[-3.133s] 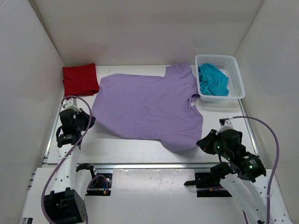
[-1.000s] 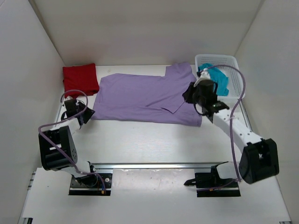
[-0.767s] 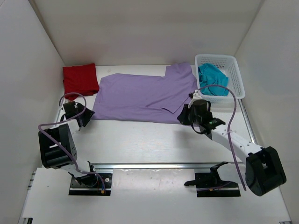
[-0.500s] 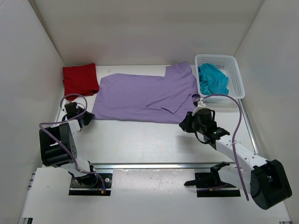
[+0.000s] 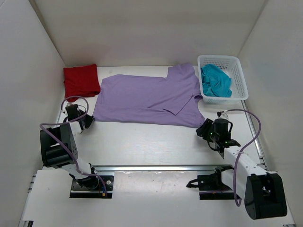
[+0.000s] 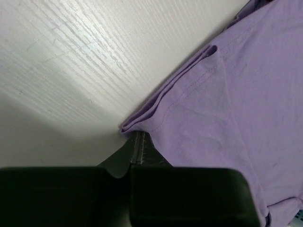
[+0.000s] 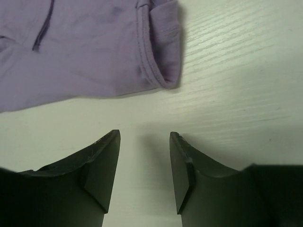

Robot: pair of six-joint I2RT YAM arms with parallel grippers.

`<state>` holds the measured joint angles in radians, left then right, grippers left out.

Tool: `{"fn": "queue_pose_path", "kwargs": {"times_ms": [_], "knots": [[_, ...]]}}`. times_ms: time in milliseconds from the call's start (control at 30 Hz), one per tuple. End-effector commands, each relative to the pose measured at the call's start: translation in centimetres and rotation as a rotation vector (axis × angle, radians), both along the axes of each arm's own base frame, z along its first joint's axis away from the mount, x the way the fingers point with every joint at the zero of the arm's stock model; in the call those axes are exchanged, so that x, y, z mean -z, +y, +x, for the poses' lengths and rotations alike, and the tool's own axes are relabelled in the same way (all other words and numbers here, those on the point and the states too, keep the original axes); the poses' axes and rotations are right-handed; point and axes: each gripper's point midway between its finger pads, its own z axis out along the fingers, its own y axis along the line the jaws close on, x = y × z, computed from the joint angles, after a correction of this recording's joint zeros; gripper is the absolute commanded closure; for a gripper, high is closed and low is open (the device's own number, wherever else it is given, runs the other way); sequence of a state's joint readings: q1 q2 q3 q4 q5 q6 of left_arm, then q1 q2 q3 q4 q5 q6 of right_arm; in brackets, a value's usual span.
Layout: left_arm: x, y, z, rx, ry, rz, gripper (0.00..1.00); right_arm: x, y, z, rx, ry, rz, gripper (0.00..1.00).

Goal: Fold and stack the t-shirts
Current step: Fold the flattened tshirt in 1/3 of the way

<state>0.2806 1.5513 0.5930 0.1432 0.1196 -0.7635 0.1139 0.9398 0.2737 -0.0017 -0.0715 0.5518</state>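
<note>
Lavender shirt (image 5: 151,99) lies on the surface (image 5: 142,142), near half now folded up — our right end effector (image 7: 144,137) has released it and backed off, while our left end effector (image 6: 138,146) has just clenched on its left corner — so we judge another fold comes next.

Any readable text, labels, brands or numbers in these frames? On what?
None readable. The lavender t-shirt, the folded red t-shirt and the teal t-shirt show no print, and the white mesh basket shows no marking.
</note>
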Motion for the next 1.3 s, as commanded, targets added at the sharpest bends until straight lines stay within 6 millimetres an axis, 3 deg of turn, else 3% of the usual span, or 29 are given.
{"fn": "queue_pose_path", "kwargs": {"times_ms": [0,100,200,333,367,400,433,467,567,633,800,900,1067,1133,1233,1267], "knots": [[-0.1,0.5,0.7,0.012,-0.004,0.027,1.00,-0.9,-0.9,2.2,0.057,-0.061,0.015,0.55],[0.1,0.2,0.8,0.023,0.000,0.027,1.00,-0.2,-1.8,3.2,0.094,-0.046,0.007,0.55],[0.0,0.2,1.0,0.030,-0.002,0.026,1.00,0.2,-2.3,4.4,0.136,-0.049,0.039,0.66],[0.8,0.3,0.7,0.037,0.028,0.014,1.00,0.1,-2.4,5.8,0.148,-0.061,0.046,0.69],[0.9,0.4,0.6,0.034,0.033,0.009,1.00,-0.1,-2.3,6.2,0.144,-0.063,0.038,0.72],[1.2,0.3,0.4,0.041,0.046,0.003,1.00,-0.3,-2.6,6.8,0.154,-0.061,0.044,0.86],[1.1,0.5,0.5,0.034,0.042,0.003,1.00,-0.3,-2.6,6.8,0.148,-0.056,0.047,0.91],[1.2,0.5,0.2,0.035,0.051,-0.002,1.00,0.2,-2.3,6.6,0.145,-0.036,0.063,0.98],[1.1,-0.1,-0.5,0.036,0.043,-0.058,1.00,0.9,-2.5,5.4,0.167,-0.014,0.072,1.00],[2.0,0.0,-2.0,0.003,0.041,-0.138,1.00,1.5,-1.9,4.1,0.160,-0.001,0.073,1.00],[1.7,0.3,-4.4,0.001,0.058,-0.148,1.00,2.5,-1.6,-0.6,0.144,0.010,0.125,1.00],[2.7,-0.8,-7.7,0.001,0.100,-0.207,1.00,1.9,-2.5,-2.6,0.174,0.000,0.129,1.00],[2.2,-1.3,-11.4,-0.015,0.068,-0.206,1.00,1.3,-0.8,-4.9,0.121,0.005,0.163,1.00],[1.4,-1.4,-10.9,0.006,0.040,-0.129,1.00,0.9,-0.1,-4.9,0.114,-0.012,0.172,1.00],[-0.9,-2.2,-8.5,0.027,-0.026,-0.066,0.78,0.0,-0.2,-4.4,0.105,-0.038,0.157,0.92],[-1.5,-2.5,-7.5,0.039,-0.056,-0.069,0.75,-0.6,-0.4,-4.1,0.096,-0.052,0.159,0.83]]}}
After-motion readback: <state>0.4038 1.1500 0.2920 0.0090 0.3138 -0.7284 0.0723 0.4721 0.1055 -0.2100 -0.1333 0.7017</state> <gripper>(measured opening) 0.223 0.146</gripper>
